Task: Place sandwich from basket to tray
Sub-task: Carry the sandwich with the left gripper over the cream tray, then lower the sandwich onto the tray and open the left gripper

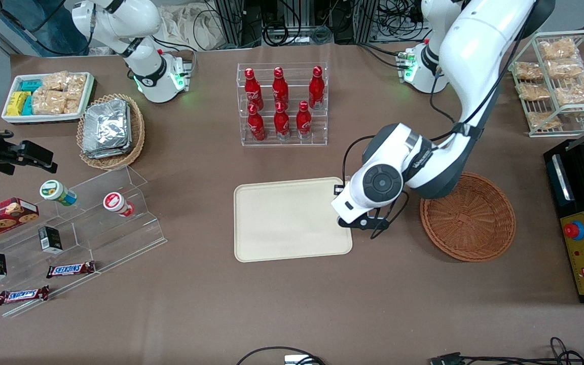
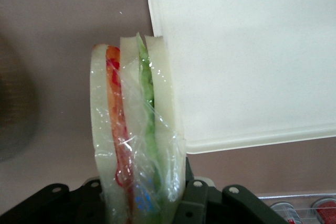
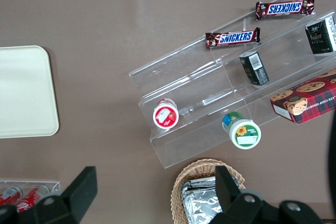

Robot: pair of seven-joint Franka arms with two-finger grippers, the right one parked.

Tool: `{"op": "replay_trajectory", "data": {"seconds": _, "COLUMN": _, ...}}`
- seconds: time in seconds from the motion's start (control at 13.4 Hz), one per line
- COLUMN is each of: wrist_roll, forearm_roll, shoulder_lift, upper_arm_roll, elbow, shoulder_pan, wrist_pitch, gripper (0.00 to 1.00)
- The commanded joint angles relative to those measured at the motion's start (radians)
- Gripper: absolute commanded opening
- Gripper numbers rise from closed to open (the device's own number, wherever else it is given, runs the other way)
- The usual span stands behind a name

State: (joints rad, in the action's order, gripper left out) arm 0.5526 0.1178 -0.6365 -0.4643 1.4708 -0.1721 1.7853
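Carry step, sandwich in transit. Gripper [image 1: 362,219] hangs over the tray's [image 1: 282,223] edge nearest the basket [image 1: 469,217], jaws clamped on the plastic-wrapped sandwich [image 2: 135,129]. Wrist view shows the wedge held upright between the fingers [image 2: 191,195]: pale bread, red-orange layer, green layer, clear film wrinkled over it. The wedge sits above bare tablecloth just beside the tray's corner, its tip only overlapping the rim. In the front view the sandwich is hidden under the wrist.

Basket is empty of the sandwich; the reddish-brown wicker lies toward the working arm's end of the table, just beside the tray.

Judgement: pick is done, placement not yet. Next move calls for carrying the wedge further inward over the tray's flat bed, lowering it, then letting go; released here it might land on the rim or off it.

Writing readable: "SNICKERS" on two bars [image 1: 71,269] near the acrylic step shelf [image 1: 89,228]. Red bottles [image 1: 280,104] in the clear rack carry white script, apparently Coca-Cola. Cookie box [image 1: 1,217] lettering cannot be read.
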Motion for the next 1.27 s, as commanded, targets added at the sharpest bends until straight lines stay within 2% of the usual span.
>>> {"op": "replay_trajectory", "data": {"seconds": 0.0, "wrist_roll": 0.000, "forearm_roll": 0.013, "shoulder_lift": -0.052, "upper_arm_roll": -0.004, "elbow": -0.041, "shoulder_pan": -0.004, "wrist_pitch": 0.003, "gripper": 0.45}}
{"op": "replay_trajectory", "data": {"seconds": 0.45, "wrist_roll": 0.003, "forearm_roll": 0.025, "shoulder_lift": -0.143, "upper_arm_roll": -0.002, "elbow": -0.041, "shoulder_pan": -0.066, "wrist_pitch": 0.155, "gripper": 0.45}}
{"op": "replay_trajectory", "data": {"seconds": 0.97, "wrist_roll": 0.010, "forearm_roll": 0.108, "shoulder_lift": -0.216, "upper_arm_roll": -0.001, "elbow": -0.040, "shoulder_pan": -0.081, "wrist_pitch": 0.206, "gripper": 0.49}}
{"op": "replay_trajectory", "data": {"seconds": 1.04, "wrist_roll": 0.010, "forearm_roll": 0.108, "shoulder_lift": -0.218, "upper_arm_roll": -0.001, "elbow": -0.040, "shoulder_pan": -0.081, "wrist_pitch": 0.206, "gripper": 0.57}}
{"op": "replay_trajectory", "data": {"seconds": 1.12, "wrist_roll": 0.010, "forearm_roll": 0.109, "shoulder_lift": -0.218, "upper_arm_roll": -0.001, "elbow": -0.040, "shoulder_pan": -0.081, "wrist_pitch": 0.206, "gripper": 1.00}}
{"op": "replay_trajectory", "data": {"seconds": 1.19, "wrist_roll": 0.009, "forearm_roll": 0.109, "shoulder_lift": -0.213, "upper_arm_roll": -0.001, "elbow": -0.041, "shoulder_pan": -0.079, "wrist_pitch": 0.206, "gripper": 1.00}}
